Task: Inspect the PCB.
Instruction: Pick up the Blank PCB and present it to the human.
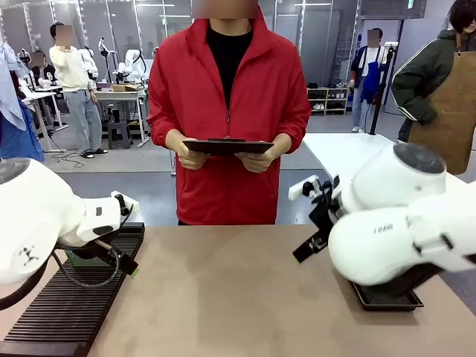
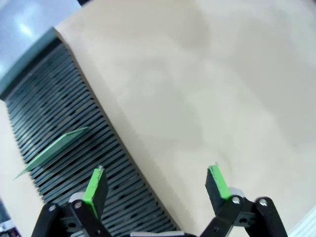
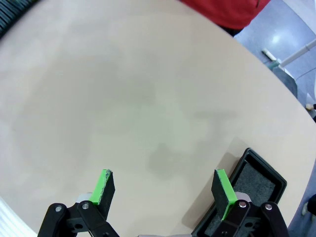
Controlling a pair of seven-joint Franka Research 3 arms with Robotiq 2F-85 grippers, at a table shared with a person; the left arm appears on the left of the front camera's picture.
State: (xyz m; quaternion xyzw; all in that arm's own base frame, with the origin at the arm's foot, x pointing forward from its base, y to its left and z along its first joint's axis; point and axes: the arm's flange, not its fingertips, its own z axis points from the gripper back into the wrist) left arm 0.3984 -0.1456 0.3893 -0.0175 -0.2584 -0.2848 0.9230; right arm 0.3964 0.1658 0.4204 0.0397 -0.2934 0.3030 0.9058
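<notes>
The PCB [image 2: 55, 150], a thin green board, stands tilted on edge in a slot of the black slotted rack [image 2: 59, 98] at the left of the table. My left gripper [image 2: 158, 174] hovers open above the rack's near edge and the bare tabletop, to the right of the PCB and apart from it. Nothing lies between its green pads [image 2: 95, 185]. My right gripper [image 3: 163, 178] is open over the tan tabletop, holding nothing. In the front view the left arm [image 1: 44, 219] hangs over the rack [image 1: 67, 305].
A shallow black tray [image 3: 247, 154] sits beside the right gripper; in the front view this tray [image 1: 387, 301] is under the right arm. A person in a red jacket stands at the far side holding a dark tablet [image 1: 227, 146] in both hands.
</notes>
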